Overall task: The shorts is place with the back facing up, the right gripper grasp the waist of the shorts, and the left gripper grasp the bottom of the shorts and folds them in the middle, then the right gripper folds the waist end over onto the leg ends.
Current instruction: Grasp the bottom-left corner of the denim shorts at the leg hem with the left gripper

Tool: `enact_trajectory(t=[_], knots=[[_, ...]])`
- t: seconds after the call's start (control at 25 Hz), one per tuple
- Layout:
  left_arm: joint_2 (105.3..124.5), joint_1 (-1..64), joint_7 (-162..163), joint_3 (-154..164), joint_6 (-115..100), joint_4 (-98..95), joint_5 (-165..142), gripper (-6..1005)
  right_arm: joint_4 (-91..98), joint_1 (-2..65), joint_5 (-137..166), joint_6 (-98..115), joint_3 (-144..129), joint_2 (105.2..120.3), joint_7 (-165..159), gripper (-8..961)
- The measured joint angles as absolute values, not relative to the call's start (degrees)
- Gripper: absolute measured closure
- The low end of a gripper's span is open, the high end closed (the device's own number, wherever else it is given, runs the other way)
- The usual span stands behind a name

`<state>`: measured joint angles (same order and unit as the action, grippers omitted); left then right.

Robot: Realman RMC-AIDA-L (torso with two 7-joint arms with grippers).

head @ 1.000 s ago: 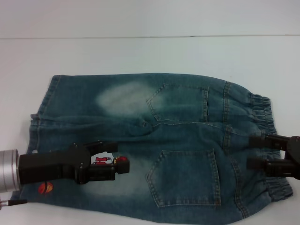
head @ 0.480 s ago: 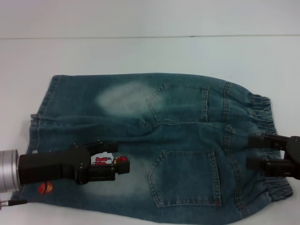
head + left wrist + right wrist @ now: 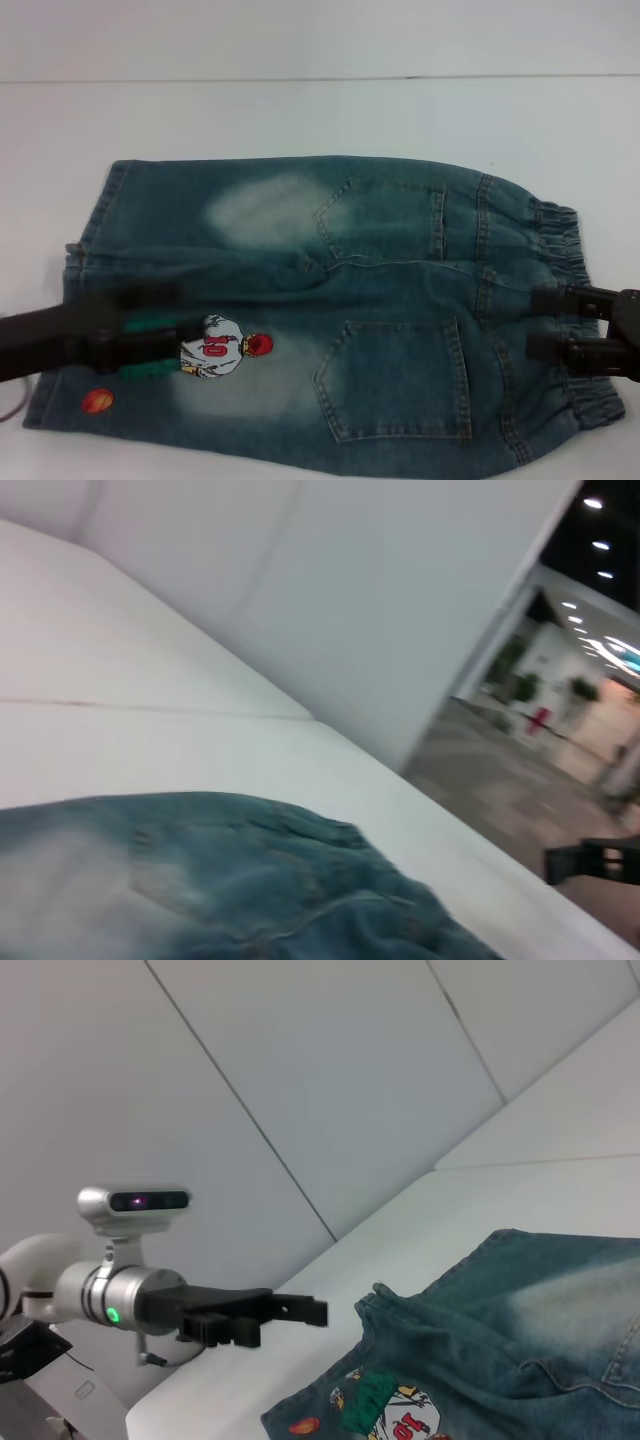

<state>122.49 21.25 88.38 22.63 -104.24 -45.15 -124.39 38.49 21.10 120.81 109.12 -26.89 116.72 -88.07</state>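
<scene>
The shorts [image 3: 380, 290] lie flat on the white table, back pockets up. Their ruffled waist [image 3: 562, 235] is at the right and the leg ends [image 3: 92, 225] at the left. My right gripper [image 3: 540, 323] hovers open at the waist, one finger on each side of the band's middle. My left gripper [image 3: 180, 322] is blurred and open over the near leg, just left of the number 10 player print [image 3: 215, 350]. In the right wrist view the left gripper [image 3: 290, 1322] hangs beside the hem of the shorts [image 3: 520, 1360], holding nothing.
The white table [image 3: 300, 120] runs back past a seam in its top. Bare tabletop surrounds the shorts on the far side and the left. In the left wrist view the shorts [image 3: 200, 880] fill the low part, with the right gripper [image 3: 590, 860] far off.
My left gripper has pulled back to the left along the near leg, uncovering the player print. The right gripper and the shorts have not moved.
</scene>
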Motion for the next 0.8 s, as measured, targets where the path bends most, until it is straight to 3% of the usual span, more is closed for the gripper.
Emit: enact_trajectory(t=[0.44,0.8], knots=[[122.67,13.2,90.2,17.9,-106.7,-55.9,-124.7,96,38.5,21.2,120.8,108.9,-27.2,116.84,-88.0,26],[123.02,11.0,90.0,15.5,-105.7,-58.3,-126.0,96,38.5,21.3,120.9,108.9,-27.0,116.97,-87.9,27]])
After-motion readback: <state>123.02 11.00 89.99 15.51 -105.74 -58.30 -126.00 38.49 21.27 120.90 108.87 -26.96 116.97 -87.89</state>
